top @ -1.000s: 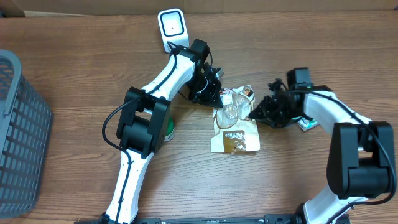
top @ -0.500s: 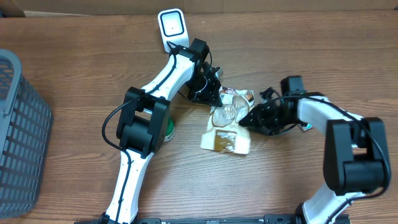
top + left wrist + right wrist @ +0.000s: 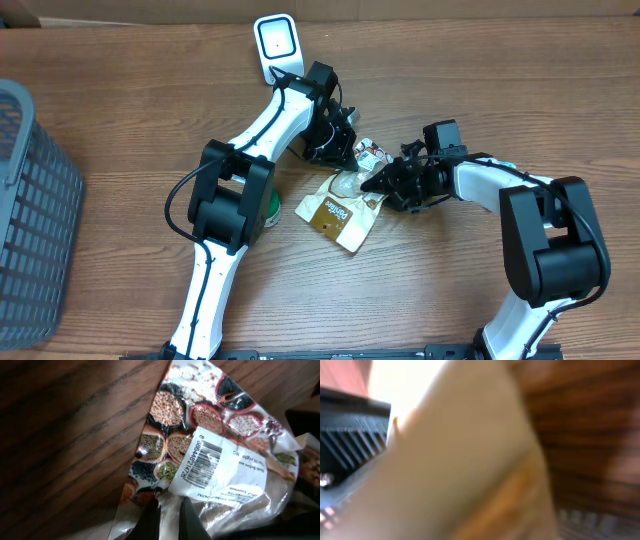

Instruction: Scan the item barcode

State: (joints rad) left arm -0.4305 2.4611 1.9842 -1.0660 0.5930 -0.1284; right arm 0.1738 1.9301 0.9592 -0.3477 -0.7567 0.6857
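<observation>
The packet (image 3: 338,208) lies on the counter (image 3: 480,70) between the two arms. Its long axis slants from a printed end at the upper right, near the left hand (image 3: 345,152), down to a brown and cream end at the lower left. The left hand is pressed together, pinching that printed end. The right hand (image 3: 385,183) sits against the packet's right edge, but whether it grips the packet cannot be told from any view. From overhead the brown end with its small printed name shows, and so do the white label and coloured print at the other end. The left wrist view shows the same face, printed with bowls of grains and beans and carrying a white barcode label (image 3: 207,462) set slantwise, with the left fingers (image 3: 148,522) close together at the bottom of the picture on the clear film. The right wrist view is blurred: cream wrapping fills most of it, a dark ribbed finger (image 3: 350,425) shows at the left, and wood grain at the right. The counter is brown wood with a strong grain. A white scanner (image 3: 275,42) stands at its far side, well apart from the packet. A grey basket (image 3: 35,200) sits at the left edge, and a green round thing (image 3: 273,208) lies just beside the left arm's elbow.
</observation>
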